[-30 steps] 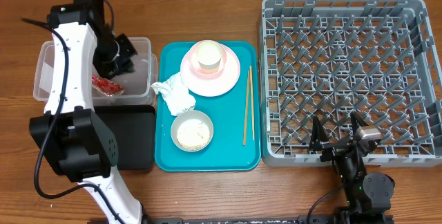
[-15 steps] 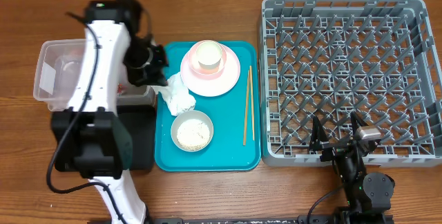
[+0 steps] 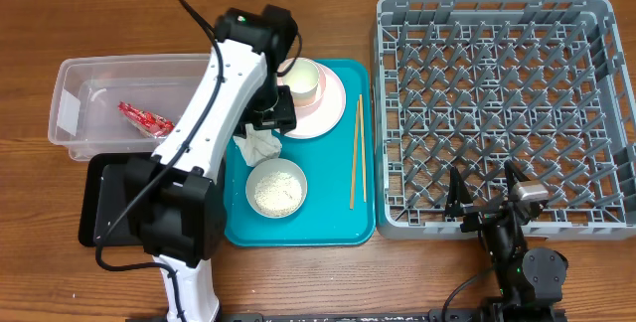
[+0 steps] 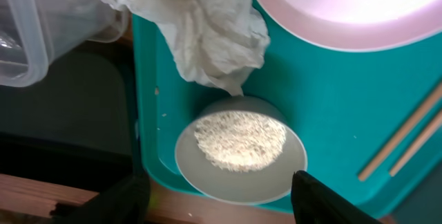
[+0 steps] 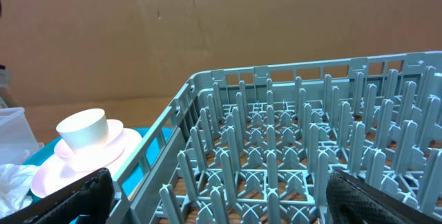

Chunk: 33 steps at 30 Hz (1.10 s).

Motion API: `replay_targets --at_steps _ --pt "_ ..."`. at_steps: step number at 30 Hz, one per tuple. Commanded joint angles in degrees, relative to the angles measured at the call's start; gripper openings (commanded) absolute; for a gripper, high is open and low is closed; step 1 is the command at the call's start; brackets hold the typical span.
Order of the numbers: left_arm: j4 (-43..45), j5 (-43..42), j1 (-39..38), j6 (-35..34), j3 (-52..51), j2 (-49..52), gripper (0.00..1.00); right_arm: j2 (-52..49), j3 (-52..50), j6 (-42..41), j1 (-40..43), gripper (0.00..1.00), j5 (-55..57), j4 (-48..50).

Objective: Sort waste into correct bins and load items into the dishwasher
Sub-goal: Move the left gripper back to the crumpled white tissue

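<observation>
Both pincers stand open and hold nothing. We see the left pincer [image 4: 221,196] poised over the large teal tray [image 3: 333,225]. Its fingers [image 4: 128,198] are partly open, high above the napkin behind the pale whitish bowl [image 3: 276,188], which carries the heap of small white rice grains [image 4: 240,140]. Behind that bowl the crumpled white paper napkin [image 4: 210,41] lies on the teal tray. It touches the bowl's rim and, as far as we can judge, the edge of the round pale pink plate [image 3: 333,105]. The small cream cup [image 3: 303,81] stands upright on the plate. Two thin wooden chopsticks [image 3: 356,153] lie side by side along the tray's right part. The crinkled red foil wrapper [image 3: 146,120] lies inside the clear rectangular plastic tub [image 3: 75,88]. The shallow black rectangular tray [image 3: 104,208] sits just in front of the tub on the bench [image 3: 30,163]. The right pincer [image 3: 485,195] hangs at the near wall of the large square grey plastic dish rack [image 3: 497,93].
</observation>
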State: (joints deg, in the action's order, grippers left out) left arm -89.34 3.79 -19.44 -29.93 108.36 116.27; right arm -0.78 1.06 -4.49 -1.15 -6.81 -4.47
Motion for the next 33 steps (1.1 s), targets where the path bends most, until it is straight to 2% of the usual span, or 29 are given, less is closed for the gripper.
replay_targets --at_steps 1,2,4,6,9,12,13,15,16,27,33 --pt "0.96 5.84 -0.2 -3.08 -1.99 -1.27 0.59 0.59 -0.61 -0.17 0.15 1.0 0.28 0.33" --pt "1.4 5.81 -0.2 -2.23 -2.62 -1.27 0.48 0.59 -0.61 -0.17 0.15 1.0 0.28 0.33" --pt "2.21 5.81 0.04 -0.63 -3.82 -1.27 0.36 0.59 -0.61 -0.17 0.15 1.0 0.28 0.33" --pt "3.41 5.77 0.24 1.51 -5.16 -1.27 0.35 0.59 -0.61 -0.17 0.15 1.0 0.28 0.33" --pt "6.16 5.31 0.24 5.33 -6.95 -1.27 0.38 0.59 -0.61 -0.17 0.15 1.0 0.28 0.33" --pt "8.55 5.2 0.24 5.97 -8.37 -1.27 0.43 0.59 -0.61 -0.17 0.15 1.0 0.28 0.33" --pt "9.16 5.27 0.24 5.97 -8.83 -1.27 0.47 0.59 -0.61 -0.17 0.15 1.0 0.28 0.33" --pt "10.32 5.44 0.26 5.97 -9.73 -1.27 0.68 0.59 -0.61 -0.17 0.15 1.0 0.28 0.33" --pt "10.8 5.73 0.33 5.97 -10.14 -1.27 0.72 0.59 -0.61 -0.17 0.15 1.0 0.28 0.33" --pt "20.04 6.23 0.33 9.4 -18.4 -1.27 0.69 0.59 -0.61 -0.15 0.15 1.0 0.28 0.33" --pt "24.3 13.38 0.33 9.4 -20.7 -1.27 0.73 0.59 -0.61 -0.17 0.15 1.0 0.28 0.33"
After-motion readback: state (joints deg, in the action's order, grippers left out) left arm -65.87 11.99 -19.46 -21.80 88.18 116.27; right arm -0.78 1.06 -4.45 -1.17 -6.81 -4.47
